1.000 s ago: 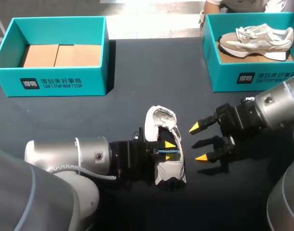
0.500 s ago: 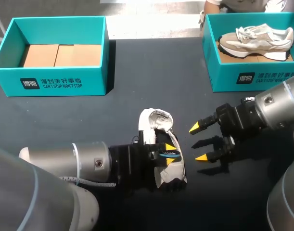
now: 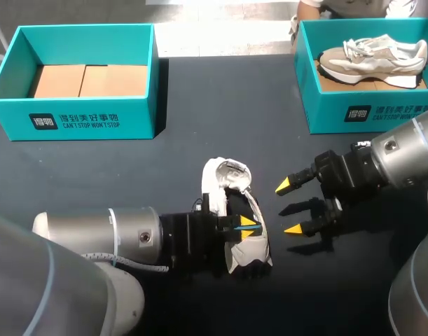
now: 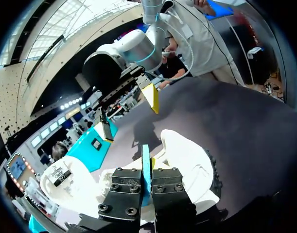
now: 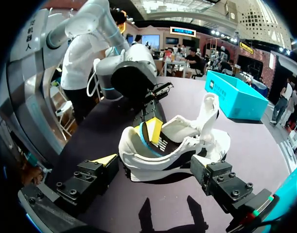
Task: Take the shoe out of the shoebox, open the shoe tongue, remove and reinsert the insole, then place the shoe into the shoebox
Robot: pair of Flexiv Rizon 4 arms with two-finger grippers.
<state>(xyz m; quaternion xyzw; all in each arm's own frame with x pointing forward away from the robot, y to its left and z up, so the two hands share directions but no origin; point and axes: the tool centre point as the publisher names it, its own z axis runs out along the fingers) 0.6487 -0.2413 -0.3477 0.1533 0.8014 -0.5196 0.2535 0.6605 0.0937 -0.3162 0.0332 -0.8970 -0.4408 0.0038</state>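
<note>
A white shoe stands on its sole on the dark table. My left gripper reaches into the shoe's opening from the left and is shut on the thin blue-edged insole, which stands on edge between its fingers. In the right wrist view the insole and a yellow tip of the left gripper show inside the shoe. My right gripper hovers open just right of the shoe, touching nothing; the shoe lies ahead of its spread fingers.
A teal shoebox with cardboard inside stands at the back left. A second teal shoebox at the back right holds another beige shoe. Bare table lies between the boxes and around the shoe.
The shoe has shifted a little to the left with the left arm. The left gripper's fingers have closed tighter on the insole. The right arm has not moved.
</note>
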